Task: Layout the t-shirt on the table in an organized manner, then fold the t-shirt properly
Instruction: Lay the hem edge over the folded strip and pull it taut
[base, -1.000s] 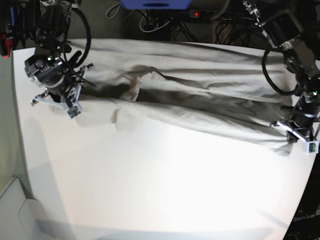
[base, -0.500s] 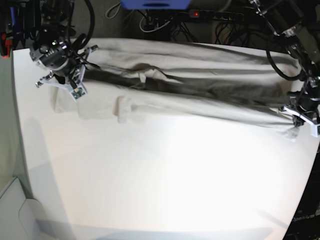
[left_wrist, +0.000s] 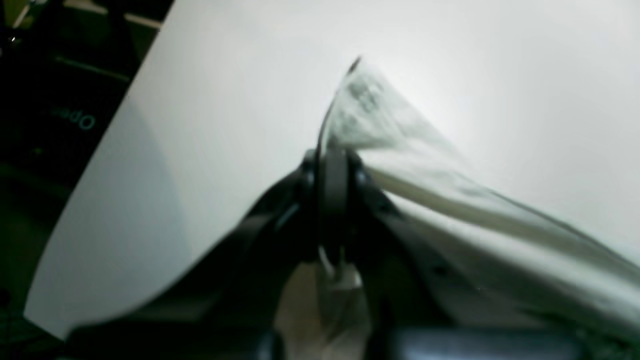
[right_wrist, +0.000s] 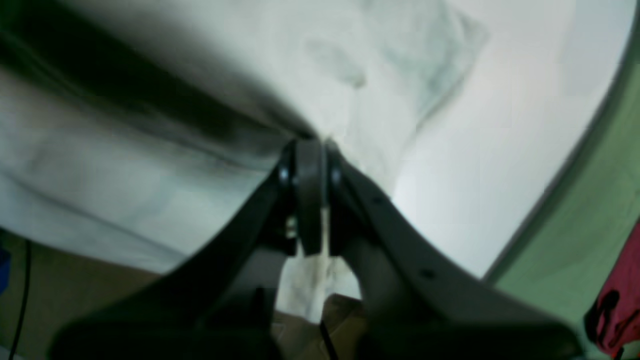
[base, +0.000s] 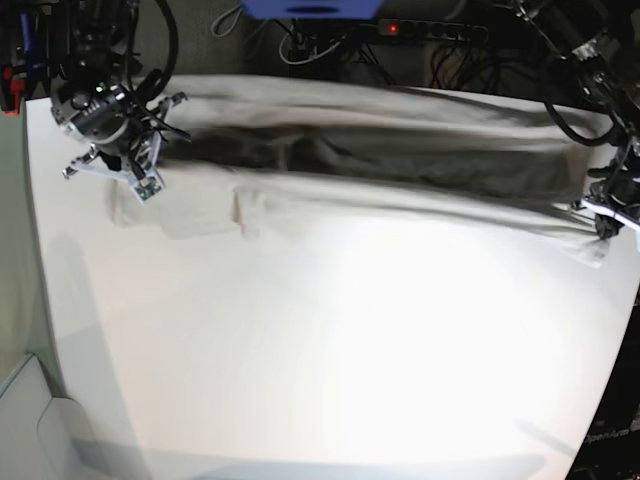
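The t-shirt (base: 380, 165) hangs stretched in a long band across the far side of the white desk (base: 330, 360), pulled taut between both arms. The right tool (right_wrist: 310, 145) is clamped on the cloth at the scene's left end, the left tool (left_wrist: 335, 155) clamped on a corner at the right end. Cables (base: 310, 40) and a power strip (base: 430, 30) lie behind the desk's far edge.

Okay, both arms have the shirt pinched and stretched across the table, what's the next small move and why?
Probably lower both grippers together to lay the t-shirt flat on the table. The left gripper and right gripper are shut on opposite ends, and the cloth hangs taut with dark folds along its middle.
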